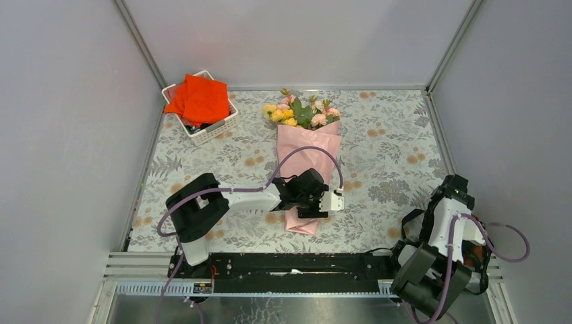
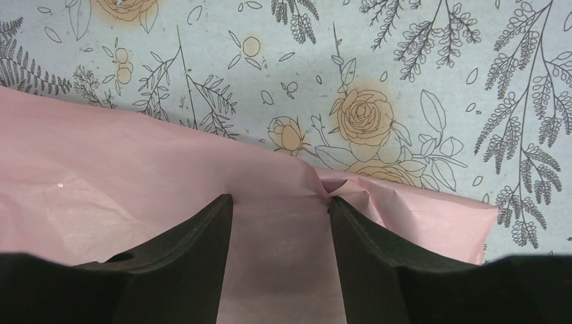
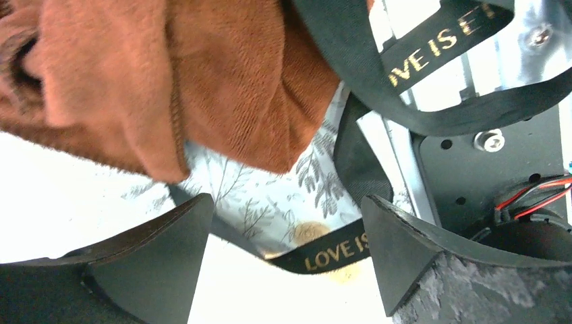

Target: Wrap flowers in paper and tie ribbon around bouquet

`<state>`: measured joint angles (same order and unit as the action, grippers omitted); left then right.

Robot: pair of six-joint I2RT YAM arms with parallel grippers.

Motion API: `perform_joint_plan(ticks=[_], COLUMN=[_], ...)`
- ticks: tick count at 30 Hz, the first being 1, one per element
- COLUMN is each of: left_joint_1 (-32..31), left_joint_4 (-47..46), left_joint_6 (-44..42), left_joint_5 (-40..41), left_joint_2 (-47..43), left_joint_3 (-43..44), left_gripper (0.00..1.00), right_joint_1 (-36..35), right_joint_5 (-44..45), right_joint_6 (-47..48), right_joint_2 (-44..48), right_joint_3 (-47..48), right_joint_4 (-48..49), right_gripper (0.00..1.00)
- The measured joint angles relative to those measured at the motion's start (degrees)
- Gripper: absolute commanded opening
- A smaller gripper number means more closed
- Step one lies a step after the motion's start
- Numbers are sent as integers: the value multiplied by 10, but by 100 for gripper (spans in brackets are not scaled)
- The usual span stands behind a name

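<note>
- Wrapping looks done to me: the bouquet (image 1: 307,155) lies mid-surface (image 1: 391,135) as a pink cone, with the flowers (image 1: 300,111) poking out the far, wide end and the narrow end pointing back at the arms.
- The left pincer (image 2: 280,202) is down on the narrow part of the cone, about half open. Both fingertips (image 2: 226,206) rest on the paper (image 2: 135,175), which runs flat between and under them. I'd call that pinning the cone down, not clamping it. There's a little pucker right by one tip.
- So the step in hand is the ribbon (image 3: 337,251). It's way off at the near right corner, by the right arm's base, looping over the surface edge and the metal rail. One lettered stretch runs across the gap of the right pincer (image 3: 287,206).
- The right pincer is wide open and has hold of nothing. It hovers over that strand.
- Next move, my guess: drop straight down and close on the lettered stretch only.
- The brown-orange cloth (image 3: 168,74) sits just beside the ribbon and partly over it, so a sloppy grab picks up fabric too.
- After that it's a long carry across to the cone's narrow end.
</note>
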<state>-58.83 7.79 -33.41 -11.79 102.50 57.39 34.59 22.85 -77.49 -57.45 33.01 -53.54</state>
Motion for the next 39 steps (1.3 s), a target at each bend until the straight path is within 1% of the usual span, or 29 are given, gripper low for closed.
perform_joint_plan(ticks=[4,9,13,16,18,19,20,22,24,25,28,34,36,39], left_joint_1=[0,0,0,0,0,0,0,0,0,0,0,0,0,0], left_joint_4=[0,0,0,1,2,2,2,4,7,8,10,13,14,16], left_joint_6=[0,0,0,0,0,0,0,0,0,0,0,0,0,-1], left_joint_5=[0,0,0,0,0,0,0,0,0,0,0,1,2,3], left_joint_2=[0,0,0,1,1,1,1,2,3,3,5,7,7,8], left_joint_3=[0,0,0,0,1,1,2,3,5,6,8,11,12,13], left_gripper=[63,63,63,63,63,63,63,63,63,63,63,63,63,63], right_joint_1=[0,0,-7,-31,-51,-69,-80,-99,-108,-114,-130,-222,-246,-264], right_joint_5=[-26,-58,-76,-82,-85,-84,-83,-84,-88,-90,-106,-134,-141,-147], right_joint_6=[32,44,44,31,17,5,-2,-16,-21,-25,-20,-18,-5,32], right_joint_2=[34,37,6,-24,-45,-57,-68,-95,-111,-114,-110,-152,-163,-167], right_joint_3=[9,2,-22,-40,-43,-41,-35,-22,-14,-12,-23,-7,-3,-2], right_joint_4=[-10,-12,0,17,29,40,42,55,77,93,141,247,280,299], right_gripper=[87,82,80,80,76,70,59,28,4,1,0,0,0,0])
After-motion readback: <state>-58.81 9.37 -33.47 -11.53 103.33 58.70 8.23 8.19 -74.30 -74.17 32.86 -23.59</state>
